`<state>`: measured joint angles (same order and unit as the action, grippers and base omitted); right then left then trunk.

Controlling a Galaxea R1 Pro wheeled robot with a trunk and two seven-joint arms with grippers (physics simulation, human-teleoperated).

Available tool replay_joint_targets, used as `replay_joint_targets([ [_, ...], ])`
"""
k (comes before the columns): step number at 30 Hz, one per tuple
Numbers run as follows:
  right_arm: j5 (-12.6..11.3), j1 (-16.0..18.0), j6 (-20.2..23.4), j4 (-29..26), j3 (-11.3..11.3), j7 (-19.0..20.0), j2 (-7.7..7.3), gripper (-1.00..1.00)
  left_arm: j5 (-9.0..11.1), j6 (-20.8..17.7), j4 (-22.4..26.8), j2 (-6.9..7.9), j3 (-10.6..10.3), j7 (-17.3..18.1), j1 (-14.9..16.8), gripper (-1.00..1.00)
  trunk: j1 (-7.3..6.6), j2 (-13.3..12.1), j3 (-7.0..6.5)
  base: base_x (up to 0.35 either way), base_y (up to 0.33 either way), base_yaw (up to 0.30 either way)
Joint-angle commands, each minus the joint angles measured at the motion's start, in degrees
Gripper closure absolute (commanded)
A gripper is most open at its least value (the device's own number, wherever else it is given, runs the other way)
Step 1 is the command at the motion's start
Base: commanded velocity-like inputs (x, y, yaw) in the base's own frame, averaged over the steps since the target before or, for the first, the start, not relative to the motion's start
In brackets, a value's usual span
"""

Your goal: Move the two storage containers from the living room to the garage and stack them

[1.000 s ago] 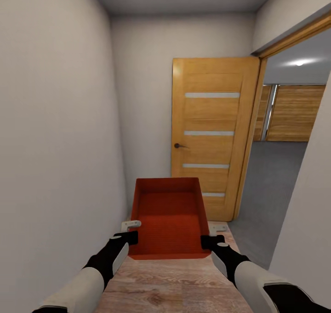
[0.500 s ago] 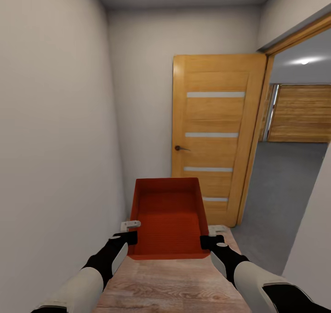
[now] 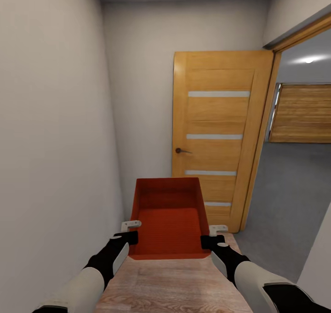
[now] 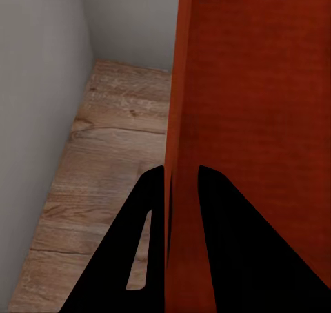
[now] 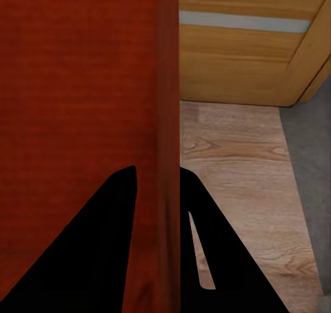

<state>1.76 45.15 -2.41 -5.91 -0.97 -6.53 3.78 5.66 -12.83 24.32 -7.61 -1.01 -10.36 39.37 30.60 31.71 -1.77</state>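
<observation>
Left pincer (image 3: 130, 230) and right pincer (image 3: 212, 236) each clamp a storage container (image 3: 168, 219) wall, fingers (image 4: 207, 209) straddling it.

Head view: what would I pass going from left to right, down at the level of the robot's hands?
Left gripper → storage container → right gripper → grey concrete floor through the doorway.

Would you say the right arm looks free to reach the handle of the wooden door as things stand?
Probably not: the right gripper is clamped on the storage container, as is the left gripper, and the door handle sits well beyond the bin, farther down the hallway.
</observation>
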Motion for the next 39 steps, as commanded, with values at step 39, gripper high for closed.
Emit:
replay_joint_targets([
  [39,0.5,0.0,0.2,-0.2,1.2,-1.0,-0.35,1.0,-0.5,-0.4,0.2,1.01,0.7,-0.9,0.0,1.0,0.02,0.0,0.01,0.001,0.0,-0.065],
])
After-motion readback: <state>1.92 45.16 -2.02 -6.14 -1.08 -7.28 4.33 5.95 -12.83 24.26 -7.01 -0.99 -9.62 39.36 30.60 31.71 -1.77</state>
